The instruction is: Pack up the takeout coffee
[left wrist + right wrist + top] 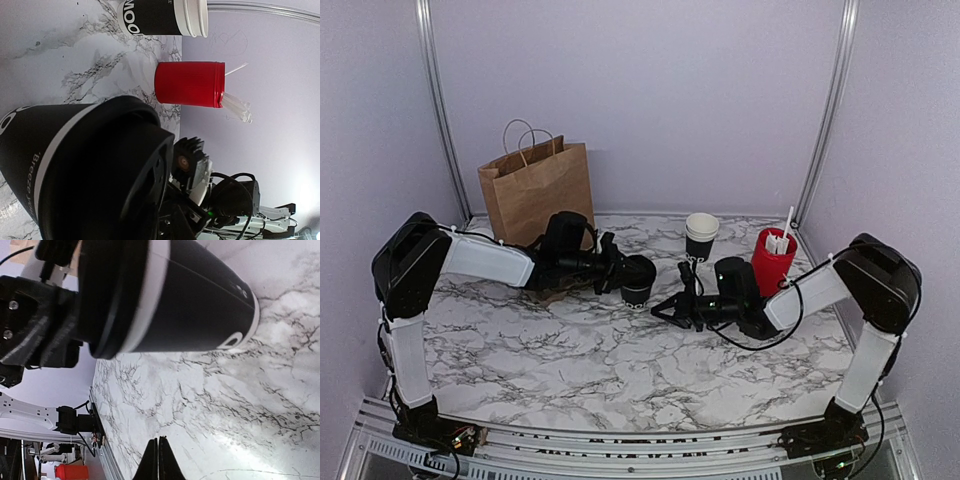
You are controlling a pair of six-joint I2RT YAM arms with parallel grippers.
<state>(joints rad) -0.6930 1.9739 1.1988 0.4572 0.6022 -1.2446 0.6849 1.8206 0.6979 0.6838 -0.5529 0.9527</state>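
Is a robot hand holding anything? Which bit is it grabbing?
The left hand holds the black coffee cup by its lidded top end. The right hand is shut on nothing.

Counter [570, 370] layout, back to front
The takeout coffee [639, 280] sits mid-counter; bag [537, 190] behind it to the left, cup stack [701, 236] behind to the right, cup of sticks [773, 260] right of the stack.
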